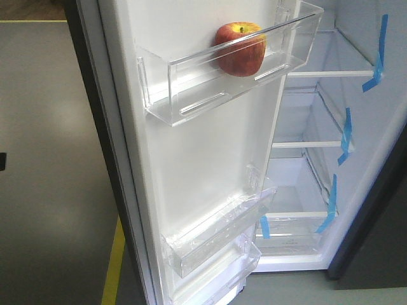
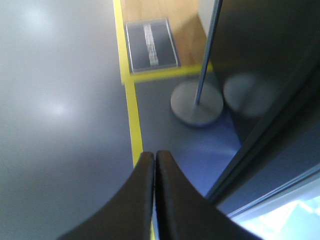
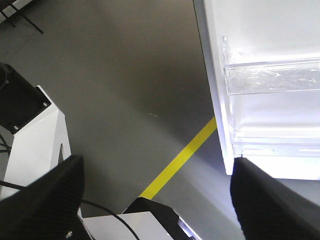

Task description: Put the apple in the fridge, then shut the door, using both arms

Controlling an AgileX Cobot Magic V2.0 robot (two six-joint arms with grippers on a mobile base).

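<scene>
the door (image 1: pixel 203 165) of the fridge (image 1: pixel 299 184) is swung wide, and its shelves (image 1: pixel 324 74) are left unblocked. the upper door bin (image 1: pixel 184 95) is partly filled by the apple (image 1: pixel 240 49), with room left beside it. a round-based pole stand (image 2: pixel 197 102) is set near the door's dark outer face.

Glossy grey floor (image 2: pixel 55 100) reflects soft light. A yellow line (image 2: pixel 131 100) crosses it, bordering a wooden patch (image 2: pixel 170 15) with a dark mat (image 2: pixel 151 45). Nearby stands a pole (image 2: pixel 208 50) on a round base (image 2: pixel 196 107).

clear door bin (image 1: pixel 184 86), apple (image 1: pixel 240 49) inside
</scene>
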